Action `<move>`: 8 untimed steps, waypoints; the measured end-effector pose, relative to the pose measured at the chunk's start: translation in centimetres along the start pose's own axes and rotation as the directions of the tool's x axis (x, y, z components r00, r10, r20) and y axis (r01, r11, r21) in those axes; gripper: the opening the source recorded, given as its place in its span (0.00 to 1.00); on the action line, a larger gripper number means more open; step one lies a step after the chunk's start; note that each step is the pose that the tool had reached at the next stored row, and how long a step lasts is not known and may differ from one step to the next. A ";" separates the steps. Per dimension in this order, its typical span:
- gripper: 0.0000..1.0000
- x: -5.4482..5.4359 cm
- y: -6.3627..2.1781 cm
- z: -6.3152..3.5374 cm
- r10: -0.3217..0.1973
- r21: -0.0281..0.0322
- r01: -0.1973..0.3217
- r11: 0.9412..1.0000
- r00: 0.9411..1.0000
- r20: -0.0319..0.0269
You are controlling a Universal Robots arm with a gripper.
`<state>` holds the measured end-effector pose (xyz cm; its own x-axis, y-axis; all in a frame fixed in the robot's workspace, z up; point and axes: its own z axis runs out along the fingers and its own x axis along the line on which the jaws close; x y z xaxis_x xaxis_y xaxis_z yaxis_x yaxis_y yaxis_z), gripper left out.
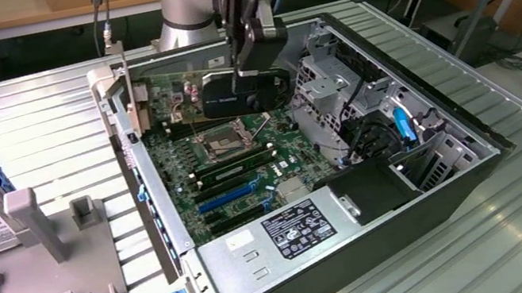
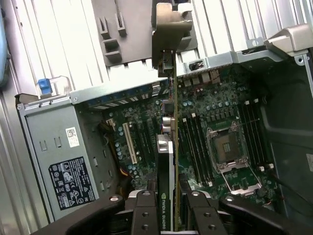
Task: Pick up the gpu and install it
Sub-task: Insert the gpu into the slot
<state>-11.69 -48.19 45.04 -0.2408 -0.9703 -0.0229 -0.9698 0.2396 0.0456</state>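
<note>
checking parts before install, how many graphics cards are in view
1. The graphics card stands on edge in the claw, over the motherboard inside the open computer case. Others could be hidden.

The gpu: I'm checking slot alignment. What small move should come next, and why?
Probably a slight sideways shift toward the expansion slots: the gripper holds the gpu edge-on above the motherboard, seemingly offset from them, toward the memory slots.

Arm angled down, end effector clamped
</note>
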 end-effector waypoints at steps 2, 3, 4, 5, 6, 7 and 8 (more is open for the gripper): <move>0.27 0.0 0.01 0.00 -0.027 -0.001 0.027 1.000 1.000 -0.001; 0.27 0.0 0.01 0.00 -0.043 -0.001 0.043 0.999 0.999 -0.002; 0.27 0.0 0.02 0.00 -0.059 -0.001 0.059 0.998 0.998 -0.003; 0.27 0.0 0.03 0.00 -0.070 -0.002 0.070 0.998 0.998 -0.003; 0.27 0.0 0.03 0.00 -0.077 -0.002 0.077 0.997 0.997 -0.004; 0.27 0.0 0.03 0.00 -0.087 -0.002 0.087 0.996 0.996 -0.004; 0.27 0.0 0.03 0.00 -0.095 -0.002 0.095 0.995 0.995 -0.004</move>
<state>-11.73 -48.19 45.04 -0.1470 -0.9889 -0.0228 -0.9883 0.1459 0.0456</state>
